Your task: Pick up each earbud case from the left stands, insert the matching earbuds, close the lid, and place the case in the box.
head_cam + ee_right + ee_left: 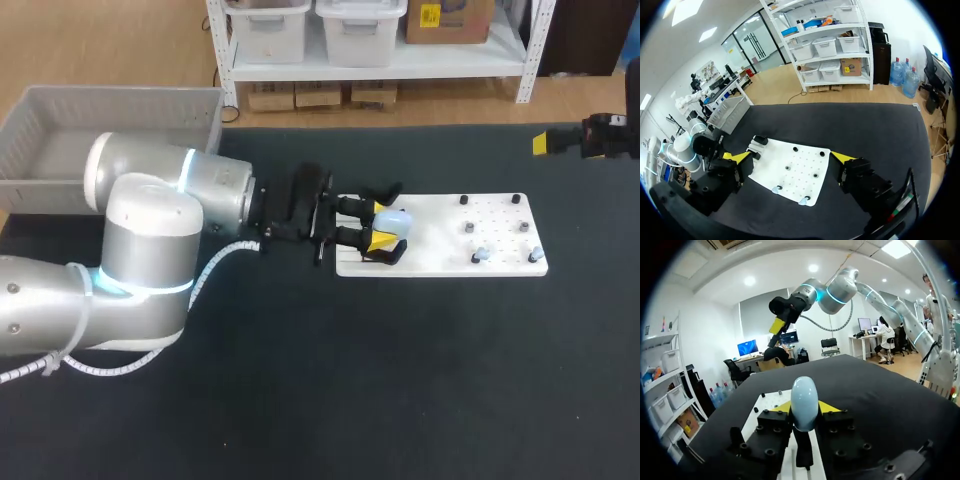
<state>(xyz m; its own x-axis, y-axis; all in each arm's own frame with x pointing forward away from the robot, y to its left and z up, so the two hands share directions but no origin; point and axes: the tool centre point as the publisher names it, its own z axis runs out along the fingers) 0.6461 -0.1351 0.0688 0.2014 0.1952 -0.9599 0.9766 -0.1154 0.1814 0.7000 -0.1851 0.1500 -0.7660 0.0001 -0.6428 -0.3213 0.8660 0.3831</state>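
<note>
Left wrist view shows my left gripper (805, 408) pinching the pale blue earbud case (804, 392) at the white board's (440, 245) left end (head view half hides this). Right wrist view alone shows my right gripper (790, 157) spread wide. The grey box (120, 100) sits far left.

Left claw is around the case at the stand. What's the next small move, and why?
Probably lift the left claw straight up a little. Its yellow tips press both sides of the pale blue egg-shaped earbud case, with the black stand right under it on the white pegged board, so the grasp looks made. The right claw is open and well clear.
</note>
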